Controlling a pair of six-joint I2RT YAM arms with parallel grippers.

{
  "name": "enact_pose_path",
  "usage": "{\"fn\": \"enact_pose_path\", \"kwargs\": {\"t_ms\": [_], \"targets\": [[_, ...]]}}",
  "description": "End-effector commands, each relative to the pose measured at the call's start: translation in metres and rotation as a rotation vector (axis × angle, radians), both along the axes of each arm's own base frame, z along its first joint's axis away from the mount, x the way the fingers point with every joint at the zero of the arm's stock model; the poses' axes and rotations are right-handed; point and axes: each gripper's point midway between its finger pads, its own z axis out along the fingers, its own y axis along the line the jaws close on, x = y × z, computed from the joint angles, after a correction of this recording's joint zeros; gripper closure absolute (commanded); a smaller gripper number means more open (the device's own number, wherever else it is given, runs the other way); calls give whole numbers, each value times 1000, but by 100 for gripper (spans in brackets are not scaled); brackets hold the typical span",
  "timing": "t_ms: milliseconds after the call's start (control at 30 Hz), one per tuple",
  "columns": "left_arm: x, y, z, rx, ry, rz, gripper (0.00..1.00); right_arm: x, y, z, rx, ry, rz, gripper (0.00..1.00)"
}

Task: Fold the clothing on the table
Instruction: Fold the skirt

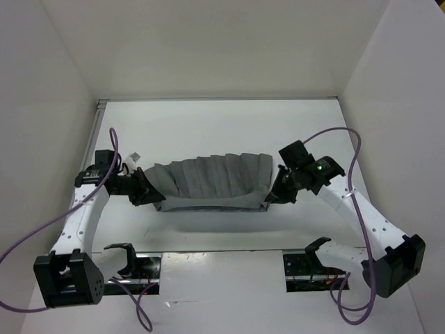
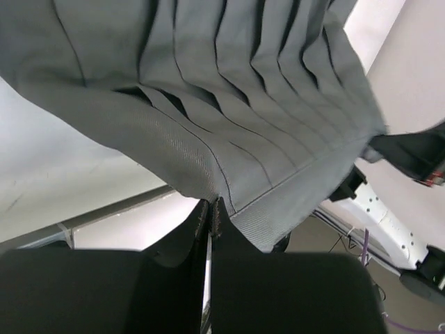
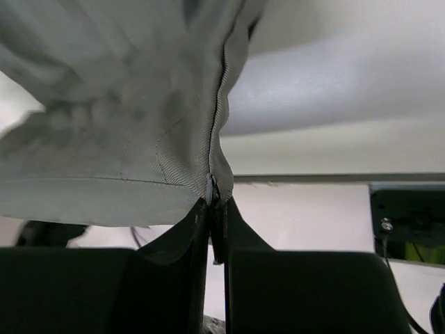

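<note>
Fingers of the left gripper are pressed together on a thin edge of the clothing, just where a stitched band meets the pleats; those of the right gripper are likewise clamped on the opposite end, biting at the foot of the zip. Seen from above, the garment is slung between the two grippers over the middle of the table, with its pleats running front to back and a shadow under the near edge. Whether its lowest fold touches the surface cannot be told. Hazards, as judged from this arrangement: each hold takes only a narrow margin of cloth, so a pull outward by either arm could draw the fabric from between the fingers and drop that end. The right side looks the more exposed, since a zip offers a harder, slicker purchase than weave. Should the arms travel at unequal pace or height, the span would skew and the fold land crooked — one corner ahead of the other. Too much slack between them would let the middle sag and the pleats splay or bunch on the table, leaving a lumpy rather than flat fold.
</note>
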Motion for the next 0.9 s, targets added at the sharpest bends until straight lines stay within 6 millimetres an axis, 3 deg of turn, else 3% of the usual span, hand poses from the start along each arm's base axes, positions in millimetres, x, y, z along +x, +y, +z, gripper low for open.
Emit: {"fn": "enact_pose_path", "kwargs": {"t_ms": [0,167,200,267,300,367,400,467,500,567,667,700,733,800,833,867], "targets": [[35,15,4,77,-52,52,98,41,-18,19,-81,-88,-63,100],[74,38,-5,141,-46,129,99,111,0,34,-89,-237,-53,100],[87,46,-1,157,-69,165,99,122,2,24,-116,-223,-39,100],[99,48,-9,154,-48,186,99,148,4,29,-117,-265,-51,100],[109,49,-6,148,-65,202,99,157,8,17,-132,-243,-39,99],[117,50,-14,141,-38,210,99,180,12,21,-125,-288,-32,98],[123,51,-14,142,-47,211,99,187,15,8,-141,-266,-20,98],[132,56,-21,158,-35,219,99,204,19,7,-131,-280,-20,95],[133,57,-28,161,-5,228,99,213,18,-7,-147,-256,-16,95],[143,60,-32,172,-23,235,99,224,20,-12,-145,-247,-9,95],[156,62,-50,166,2,241,82,236,26,-27,-149,-229,7,91],[164,62,-57,152,18,247,65,245,30,-25,-138,-256,3,83],[178,63,-56,142,-8,269,60,252,26,-34,-146,-250,-1,76],[203,65,-61,121,-30,290,57,281,19,-25,-133,-326,-46,58],[233,68,-39,96,-119,316,52,293,16,-22,-130,-356,-53,56],[248,70,-38,84,-126,333,43,307,11,-14,-134,-396,-78,53]]}}
